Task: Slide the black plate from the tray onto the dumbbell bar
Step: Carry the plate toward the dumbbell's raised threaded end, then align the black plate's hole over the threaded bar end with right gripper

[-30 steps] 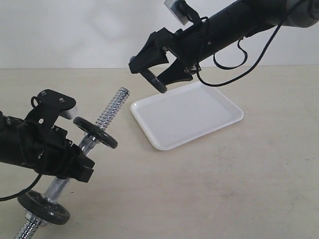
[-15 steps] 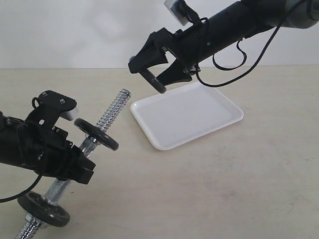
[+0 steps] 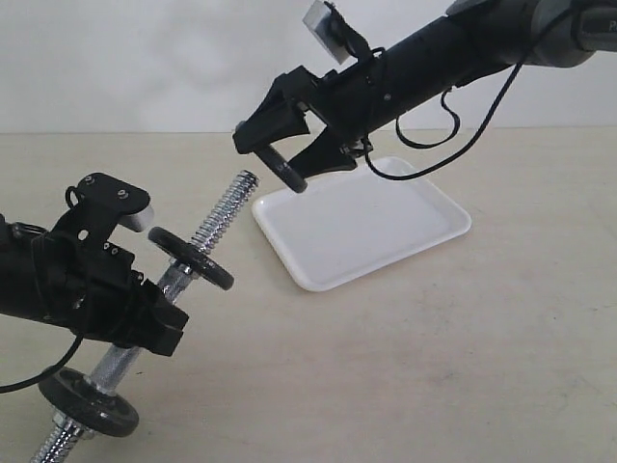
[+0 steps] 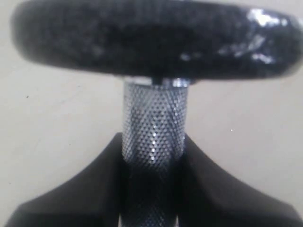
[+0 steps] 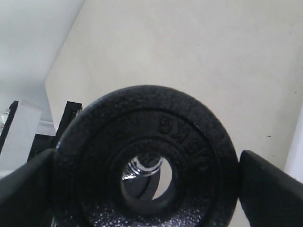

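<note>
Right jaws pinch black plate point(image 3: 288, 174) edges, gap before dumbbell bar point(image 3: 216, 221) tip (left jaws clamp bar).

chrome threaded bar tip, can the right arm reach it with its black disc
Probably yes: only open air lies between the small black weight disc and the chrome bar's threaded tip, which shows through the disc's hole.

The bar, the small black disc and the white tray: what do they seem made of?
The dumbbell bar: likely chromed steel, shiny, with threads and knurling. The black plate: probably cast iron, matte pebbled coating, raised lettering. The tray: seemingly plastic, smooth, slightly glossy white.
</note>
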`<state>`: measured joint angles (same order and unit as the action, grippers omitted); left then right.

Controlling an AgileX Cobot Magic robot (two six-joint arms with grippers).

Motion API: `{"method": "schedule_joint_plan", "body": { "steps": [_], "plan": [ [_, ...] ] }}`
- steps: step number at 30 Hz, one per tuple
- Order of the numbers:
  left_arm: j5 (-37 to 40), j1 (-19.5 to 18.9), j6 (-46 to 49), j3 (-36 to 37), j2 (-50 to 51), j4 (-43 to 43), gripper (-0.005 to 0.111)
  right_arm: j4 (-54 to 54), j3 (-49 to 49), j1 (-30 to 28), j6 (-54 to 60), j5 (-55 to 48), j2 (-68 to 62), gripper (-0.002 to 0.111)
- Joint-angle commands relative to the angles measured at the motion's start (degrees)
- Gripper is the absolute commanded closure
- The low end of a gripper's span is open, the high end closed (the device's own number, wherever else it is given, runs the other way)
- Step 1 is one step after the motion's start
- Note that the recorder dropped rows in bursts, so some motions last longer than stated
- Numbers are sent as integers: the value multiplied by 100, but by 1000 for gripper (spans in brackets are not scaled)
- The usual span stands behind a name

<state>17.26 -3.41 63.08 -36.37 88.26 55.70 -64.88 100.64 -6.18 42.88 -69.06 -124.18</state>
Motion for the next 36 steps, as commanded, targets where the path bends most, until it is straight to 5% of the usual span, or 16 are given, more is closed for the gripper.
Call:
{"method": "schedule_joint_plan", "body": {
  "steps": [1, 36],
  "plan": [
    [-222, 16, 87, -171, -277, 364, 103, -385, 83, 51, 66, -90, 33, 108],
    [-158, 16, 100, -171, -277, 388, 103, -540, 83, 270, 73, -90, -121, 108]
  ]
}}
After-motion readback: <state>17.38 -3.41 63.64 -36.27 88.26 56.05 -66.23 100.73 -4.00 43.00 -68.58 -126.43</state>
